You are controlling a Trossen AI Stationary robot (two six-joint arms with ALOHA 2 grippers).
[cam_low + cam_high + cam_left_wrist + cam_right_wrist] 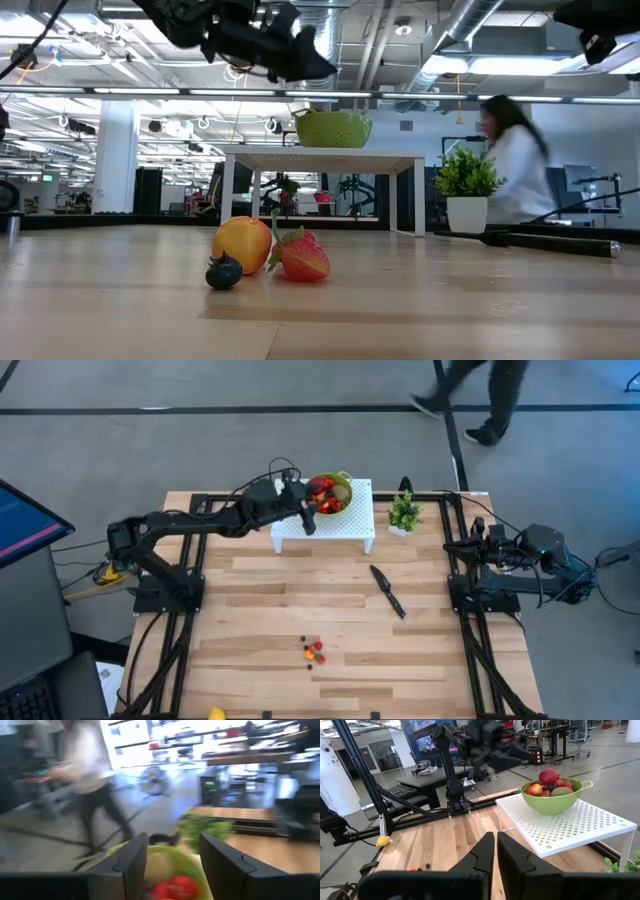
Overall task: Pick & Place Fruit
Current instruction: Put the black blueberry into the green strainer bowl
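On table, several fruits [262,256], one knife [387,590]

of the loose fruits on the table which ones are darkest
The small dark berries, the smallest of the fruits, resting around the orange fruit with the red strawberries beside it; the others are bright.

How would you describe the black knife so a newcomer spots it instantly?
Start at the white perforated stand at the table's far edge, the one carrying the green bowl of fruit. Move toward the near edge and a little toward the right arm's side: the knife lies flat and alone on bare wood, set diagonally. It is the only long, thin, all-black object there; the small fruit cluster nearer the front is round and colourful.
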